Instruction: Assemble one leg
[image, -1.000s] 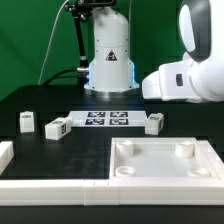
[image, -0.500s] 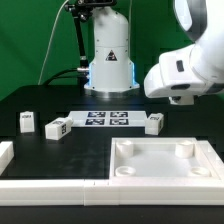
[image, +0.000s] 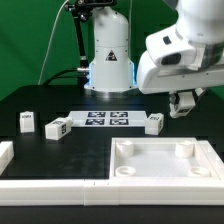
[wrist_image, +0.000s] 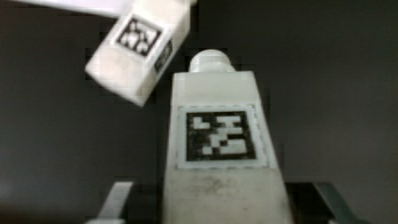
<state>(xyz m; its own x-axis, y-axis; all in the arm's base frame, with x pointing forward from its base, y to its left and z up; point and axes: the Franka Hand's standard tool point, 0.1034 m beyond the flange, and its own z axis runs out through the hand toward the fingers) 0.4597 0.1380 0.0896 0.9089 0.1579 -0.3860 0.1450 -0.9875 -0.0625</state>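
Observation:
My gripper (image: 185, 103) hangs just above the table at the exterior view's right. In the wrist view my gripper (wrist_image: 222, 205) is shut on a leg (wrist_image: 217, 130), a white block with a black-and-white tag on its face. Its rounded tip points away from me, and a finger (wrist_image: 121, 198) stands on each side of it. Another leg (image: 154, 122) lies on the table just left of the gripper; it also shows tilted in the wrist view (wrist_image: 139, 48). Two more legs (image: 26, 121) (image: 57, 127) lie at the left.
The marker board (image: 105, 119) lies in the middle of the black table, in front of the robot base (image: 108, 60). The large white tray-like piece (image: 165, 162) with corner sockets fills the front right. Another white part (image: 5, 155) shows at the left edge.
The arm has turned and moved a little, and the gripper has come into view over the table's right side. The three legs on the table have not moved.

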